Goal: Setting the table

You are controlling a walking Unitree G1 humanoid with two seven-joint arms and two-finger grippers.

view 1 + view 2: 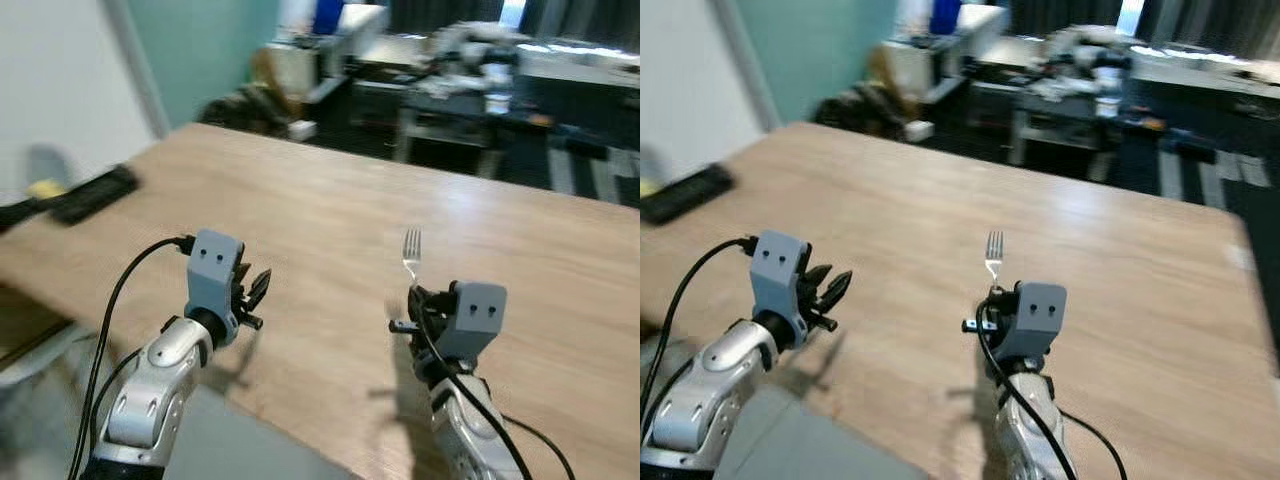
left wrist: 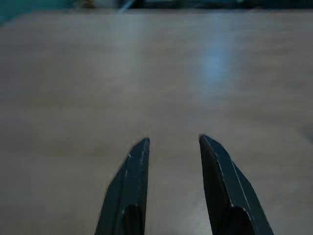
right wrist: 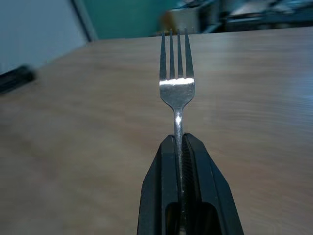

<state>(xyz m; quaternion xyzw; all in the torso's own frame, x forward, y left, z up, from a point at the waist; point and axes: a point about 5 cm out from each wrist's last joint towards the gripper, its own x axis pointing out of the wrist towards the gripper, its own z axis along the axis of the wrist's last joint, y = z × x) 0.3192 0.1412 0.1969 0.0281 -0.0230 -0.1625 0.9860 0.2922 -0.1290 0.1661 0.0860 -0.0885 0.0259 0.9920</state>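
Wooden table [image 1: 330, 200] spans my view, with cluttered desks beyond. My right gripper [image 3: 179, 147] is clamped on the handle of a silver fork [image 3: 176, 68], tines pointing forward above the tabletop. My left gripper [image 2: 173, 147] hovers over bare wood, fingers narrowly parted. Dark remote [image 1: 92, 192] lies near the table's far-left edge.

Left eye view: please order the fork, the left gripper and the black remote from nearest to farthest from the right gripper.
1. The fork: clamped in the right gripper, tines up.
2. The left gripper: open, to its left above the table's near edge.
3. The black remote: far left on the table.
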